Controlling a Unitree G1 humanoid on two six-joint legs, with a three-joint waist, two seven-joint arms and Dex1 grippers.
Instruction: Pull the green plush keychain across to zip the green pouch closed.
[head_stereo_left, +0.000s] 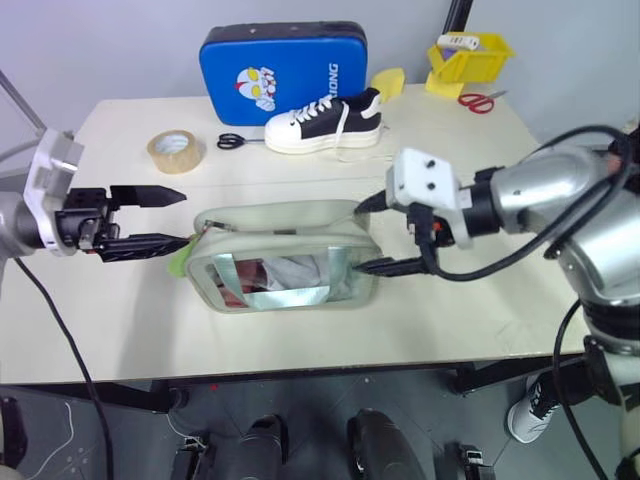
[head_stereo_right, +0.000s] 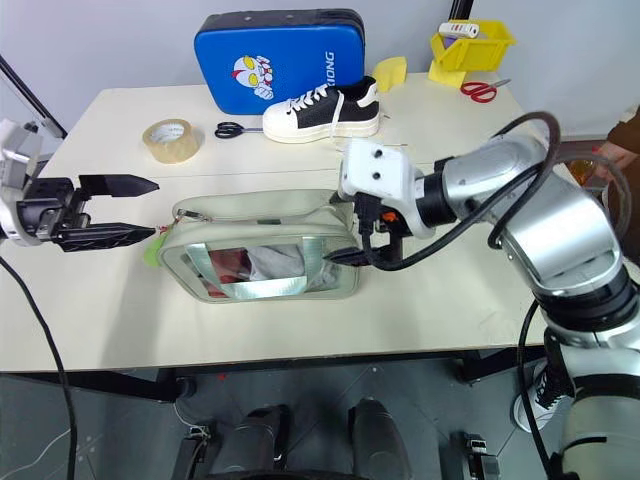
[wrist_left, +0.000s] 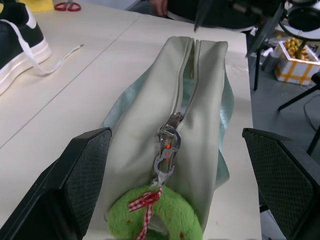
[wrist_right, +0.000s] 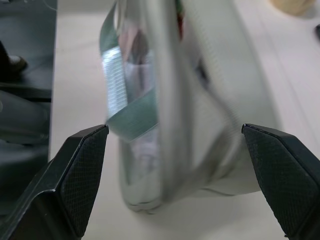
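One green pouch (head_stereo_left: 285, 255) lies between the two grippers. The left gripper (head_stereo_left: 150, 218) gapes, released, with the single green plush keychain (wrist_left: 155, 215) just ahead between its fingers. The right gripper (wrist_right: 175, 175) is spread wide at the pouch's opposite end, grasping nothing.

A pale cream table (head_stereo_left: 110, 330) carries everything. The green pouch (head_stereo_left: 285, 222) lies on it between the two grippers — its ends close to the left gripper (head_stereo_left: 160, 220) and the right gripper (head_stereo_left: 385, 235). Beyond the left gripper sits a roll of tape (head_stereo_left: 176, 150), with black scissors (head_stereo_left: 232, 141) beside it. Farther back stand a black-and-white sneaker (head_stereo_left: 325, 122), a blue cartoon-printed pad (head_stereo_left: 285, 70), a yellow sponge wedge (head_stereo_left: 390, 80), a yellow bin (head_stereo_left: 470, 58) and red scissors (head_stereo_left: 480, 101).
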